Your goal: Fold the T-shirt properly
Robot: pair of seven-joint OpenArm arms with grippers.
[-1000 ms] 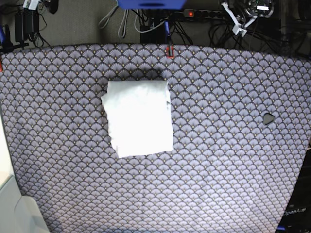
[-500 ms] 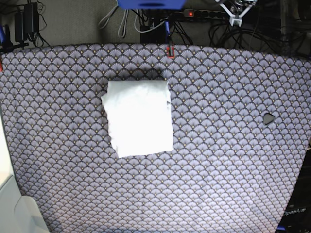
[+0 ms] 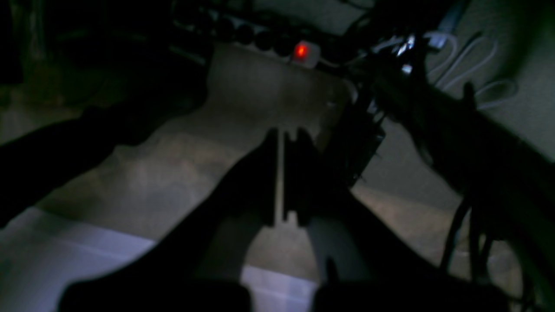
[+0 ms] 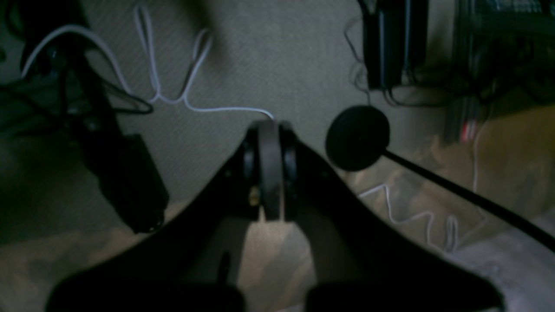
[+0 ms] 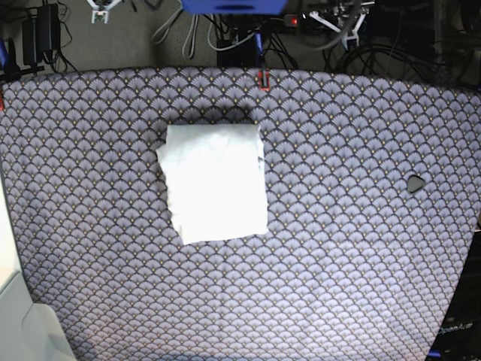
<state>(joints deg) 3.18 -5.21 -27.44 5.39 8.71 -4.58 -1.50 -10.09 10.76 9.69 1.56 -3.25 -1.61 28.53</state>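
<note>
Both arms are past the far edge of the worktop (image 5: 376, 301), showing now only as white tips at the top of the base view. On the left arm the jaws (image 3: 284, 173) are hanging over the floor beyond that edge, nearly pressed together with a thin slit between them, a red-lit power strip (image 3: 303, 52) ahead of them. On the right arm the jaws (image 4: 269, 169) are sitting pressed together above loose white cables (image 4: 173, 95). Well apart from both, the T-shirt (image 5: 216, 183) is lying folded into a neat rectangle on the scallop-patterned cloth (image 5: 98, 150), held by neither.
</note>
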